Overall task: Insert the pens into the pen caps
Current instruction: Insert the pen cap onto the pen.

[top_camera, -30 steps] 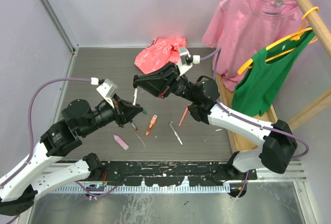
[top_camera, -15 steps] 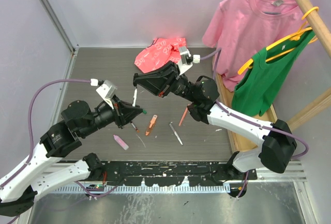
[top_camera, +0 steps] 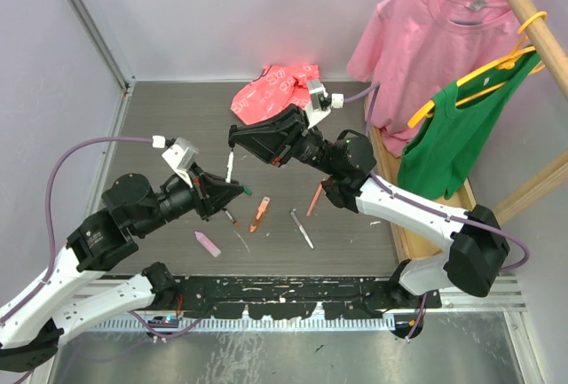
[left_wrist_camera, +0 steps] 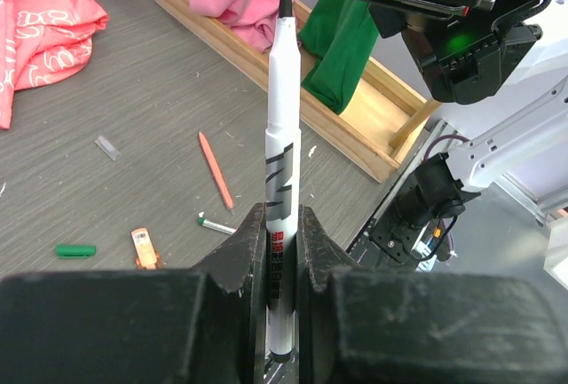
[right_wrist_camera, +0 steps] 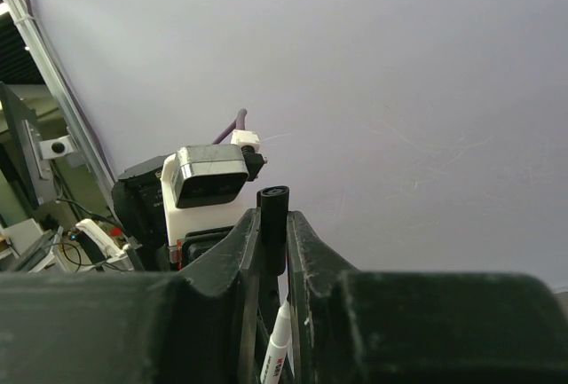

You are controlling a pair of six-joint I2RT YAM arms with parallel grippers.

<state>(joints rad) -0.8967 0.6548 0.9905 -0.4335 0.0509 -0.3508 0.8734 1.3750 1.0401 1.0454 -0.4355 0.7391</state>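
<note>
Left tool [left_wrist_camera: 282, 251] clamped on white marker [left_wrist_camera: 282, 149], tip up. Right tool [right_wrist_camera: 273, 251] clamped on black cap [right_wrist_camera: 272, 224]. Over the last second both barely shift; you've closed the gap slightly. Mating not yet made; align cap over tip above table [top_camera: 177, 136].

Pale lilac walls [top_camera: 231, 11] closed in a dark grey, wood-grained counter [top_camera: 169, 127]. A crumpled red patterned cloth [top_camera: 271, 91] lay at its far edge. On the right, a wooden rack [top_camera: 524, 11] carried a pink T-shirt [top_camera: 417, 38] and a green top [top_camera: 457, 136] on yellow hangers [top_camera: 484, 74], above a wooden tray [left_wrist_camera: 373, 127].
</note>
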